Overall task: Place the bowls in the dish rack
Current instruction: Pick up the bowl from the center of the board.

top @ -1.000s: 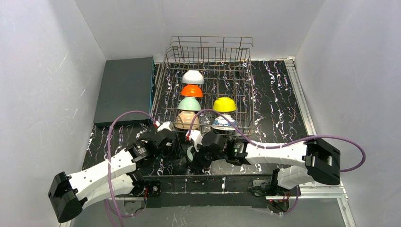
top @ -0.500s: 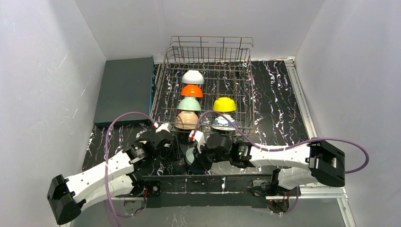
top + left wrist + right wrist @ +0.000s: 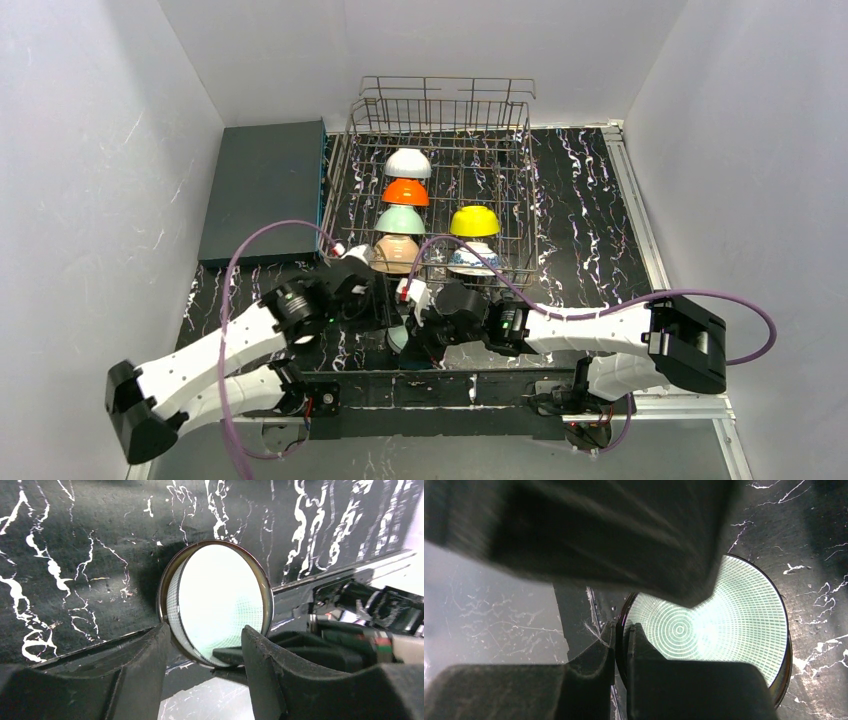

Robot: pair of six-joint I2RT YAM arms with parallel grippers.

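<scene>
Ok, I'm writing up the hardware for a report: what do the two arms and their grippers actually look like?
Both match. The left arm and right arm have white links between bulky black joint housings, and a purple cable loops loosely along each. The left gripper and right gripper are matte black, each with two broad, blunt fingers.

Your near bowl (image 3: 220,600) is pale with green ringed gridlines and a dark rim, the table (image 3: 75,540) black veined white, the slab (image 3: 262,190) at ten o'clock dark grey.
</scene>
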